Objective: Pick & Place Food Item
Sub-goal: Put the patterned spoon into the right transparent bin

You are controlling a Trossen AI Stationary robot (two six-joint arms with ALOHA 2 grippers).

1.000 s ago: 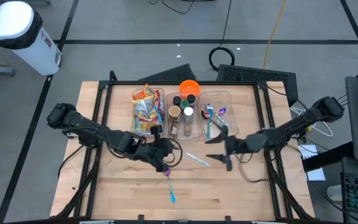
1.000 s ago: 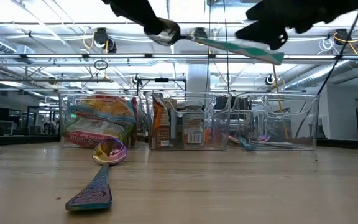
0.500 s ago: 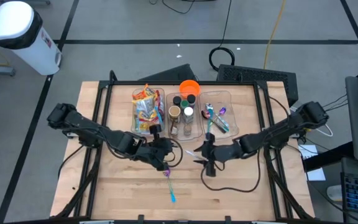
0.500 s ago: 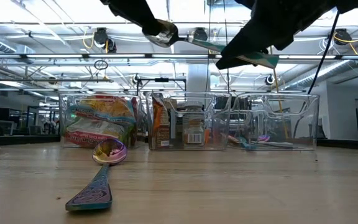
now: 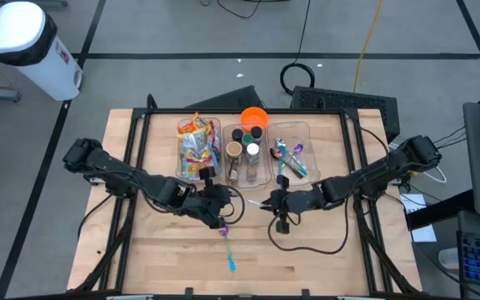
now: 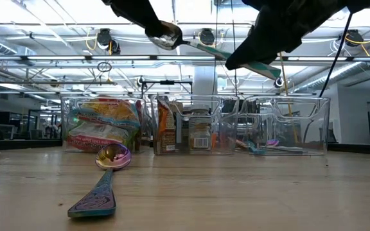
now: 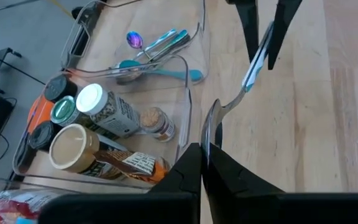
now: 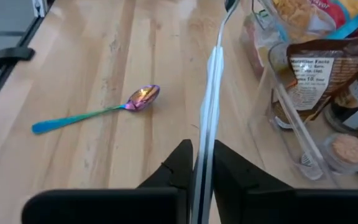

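The right gripper (image 5: 272, 202) hangs above the middle of the table with its fingers (image 8: 180, 163) pinched on the pale handle of a utensil (image 8: 209, 93), which looks like a spoon. The left gripper (image 5: 225, 206), just beside it, is clamped on the metal bowl end of that same utensil, as the left wrist view shows. Both arms therefore hold one piece, raised well off the table; the low view shows it (image 6: 236, 54) stretched between the two grippers high above the wood.

Beyond the grippers, an iridescent spoon (image 5: 227, 247) with a blue handle lies loose on the wooden table (image 5: 323, 258), nearer the front edge. At the back stand three clear bins: one with snack bags (image 5: 194, 146), one with spice jars and bottles (image 5: 247, 150), and a cutlery bin (image 5: 290, 154) holding several coloured utensils. An orange bowl (image 5: 254, 117) sits just behind the middle bin.

The risk here, as I judge it, lies in the double grip. If one arm pulls or twists before the other lets go, the thin handle could bend or slip from the fingers and drop onto the table. If the left lets go while the right's hold on the narrow handle is off-centre, the utensil may pivot and swing down. The bin walls stand close, so a careless carry could catch an edge.
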